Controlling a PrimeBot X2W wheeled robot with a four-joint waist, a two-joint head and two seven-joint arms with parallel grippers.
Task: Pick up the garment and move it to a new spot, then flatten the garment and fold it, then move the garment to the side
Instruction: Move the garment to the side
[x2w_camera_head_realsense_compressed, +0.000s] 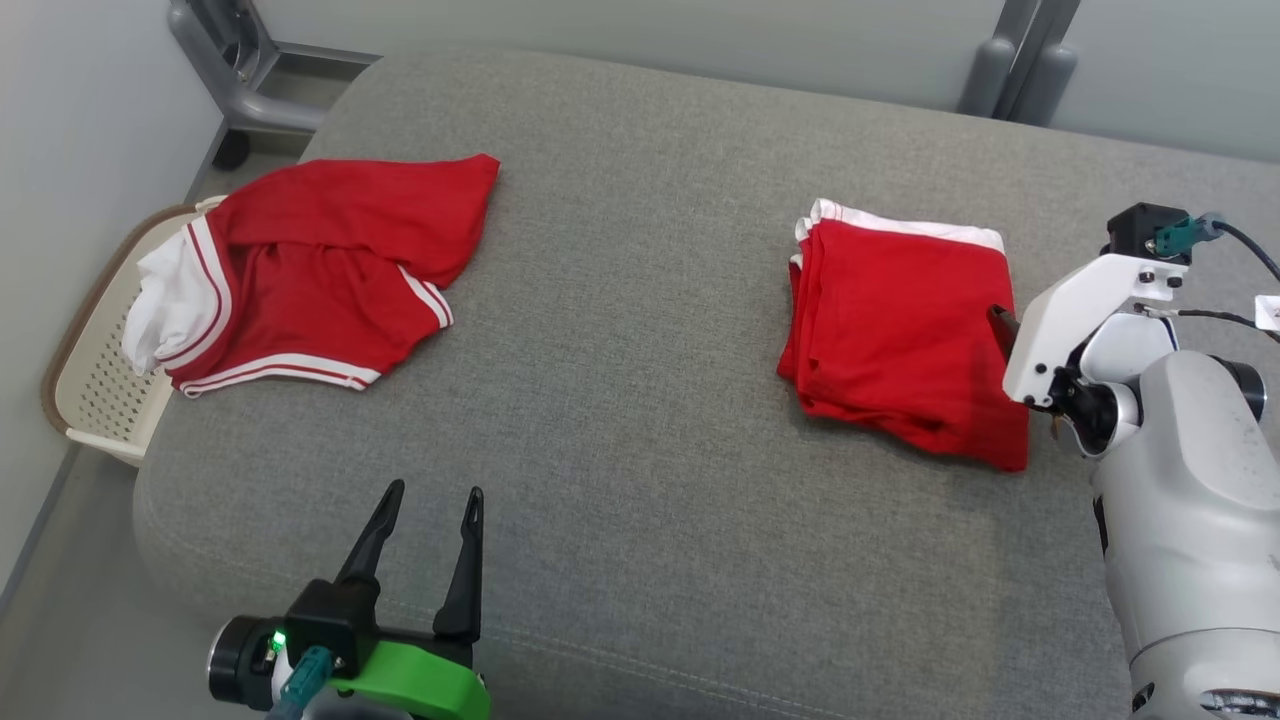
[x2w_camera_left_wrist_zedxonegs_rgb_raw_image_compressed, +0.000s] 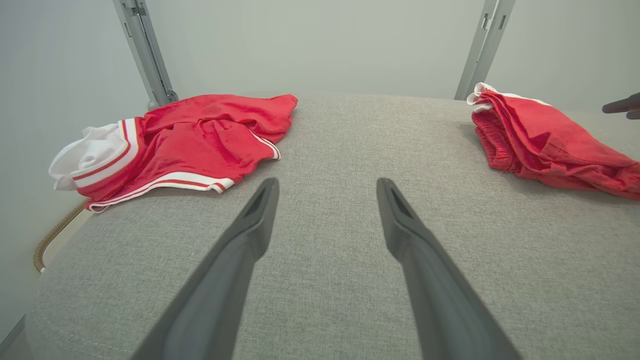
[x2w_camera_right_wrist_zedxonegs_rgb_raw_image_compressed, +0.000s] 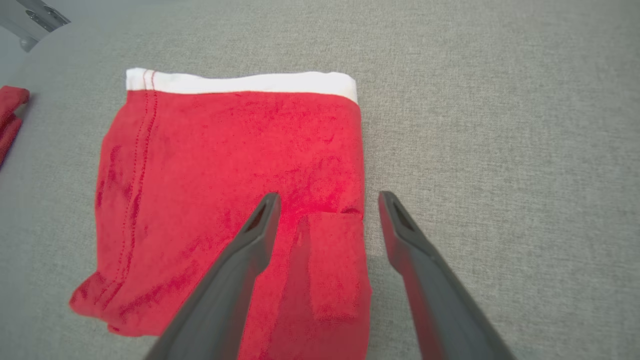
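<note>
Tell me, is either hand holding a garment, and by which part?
Nothing is held. The left hand is open over the grey cushion; the right hand is open above the folded red garment, straddling its edge without gripping.

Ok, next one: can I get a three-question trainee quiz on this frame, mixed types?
1. True or false: the folded garment lies on the robot's right half of the cushion.
2. Pick one. The right gripper is: A) shut on cloth; B) open, straddling the folded garment's edge; C) shut and empty.
3. Short answer: what does the white end of the crumpled garment hang over?

Key: 1 true. 2 B. 3 the basket.
</note>
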